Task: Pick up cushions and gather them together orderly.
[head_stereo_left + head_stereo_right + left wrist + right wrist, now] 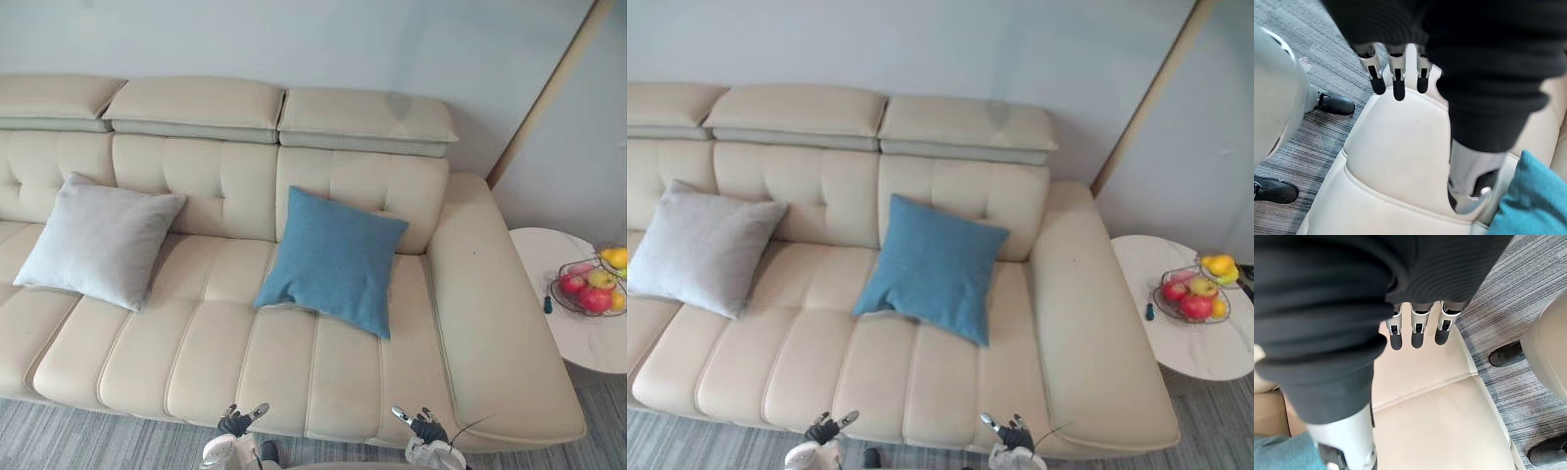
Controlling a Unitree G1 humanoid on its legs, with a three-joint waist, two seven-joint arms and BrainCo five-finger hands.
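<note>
While both arms hang low at the front edge of the sofa (323,377), neither one holds anything. My left robot hand (235,423) has its fingers (1396,78) straight and relaxed over the seat edge. My right robot hand (426,427) is the same, with its fingers (1418,330) straight above the cream leather and the striped carpet (1518,298) beside them.

Further ahead, about between my two hands, the blue cushion (333,259) leans on the backrest (220,181). The grey cushion (98,240) leans far out past my left robot hand, well apart from the blue one. Beyond the armrest (490,304), outside my right robot hand, stands a small round desk (578,338) with a fruit basket (591,284).

I think some things can go wrong from here. A cushion is soft, so a pinch on one corner may let it hang and drag on the seat. The grey one needs a long reach to the side, and a weak grasp there could drop it. If I set one down carelessly, it may tip over and the pair will not look orderly.

The eye views give me both cushions and the gap between them. The wrist views give me the empty, open fingers from close, and a blue corner (1533,196) near my left thumb.
</note>
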